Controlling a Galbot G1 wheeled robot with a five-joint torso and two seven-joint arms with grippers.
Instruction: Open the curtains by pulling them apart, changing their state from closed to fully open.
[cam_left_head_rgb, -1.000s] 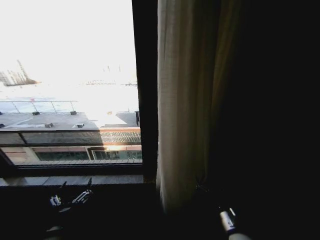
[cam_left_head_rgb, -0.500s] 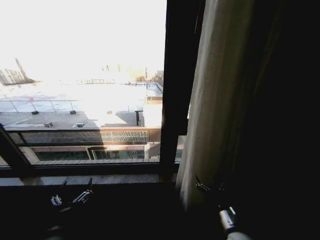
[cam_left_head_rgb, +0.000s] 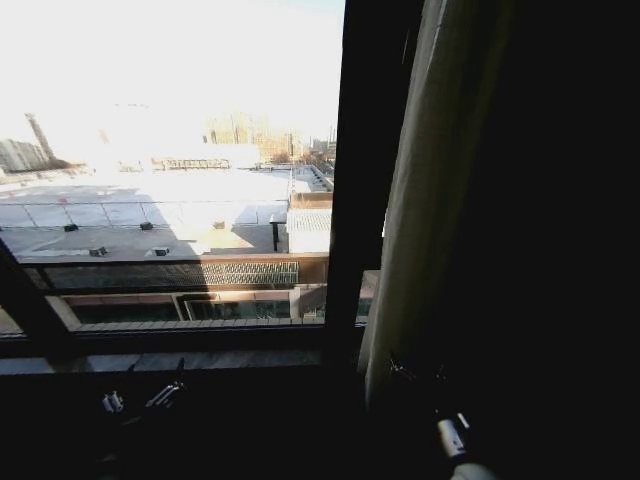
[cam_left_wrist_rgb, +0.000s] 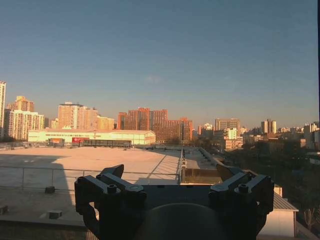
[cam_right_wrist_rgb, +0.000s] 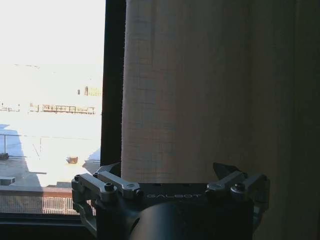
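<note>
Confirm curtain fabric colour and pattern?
The curtain is off-white, with a fine woven grid texture and vertical pleats. It shows best in the right wrist view.

1. Setting: an upper-floor room in a city building, probably a flat or office; the interior is too dark to tell which.
2. Window (cam_left_head_rgb: 170, 200): large pane, black frame (cam_left_head_rgb: 365, 180), low sill (cam_left_head_rgb: 160, 360).
3. Curtain (cam_left_head_rgb: 425, 200): sheer, pale, hung floor-length beside the frame.
4. Outlook: flat rooftops (cam_left_wrist_rgb: 90, 160) below, tower blocks (cam_left_wrist_rgb: 150, 122) on the skyline.
</note>
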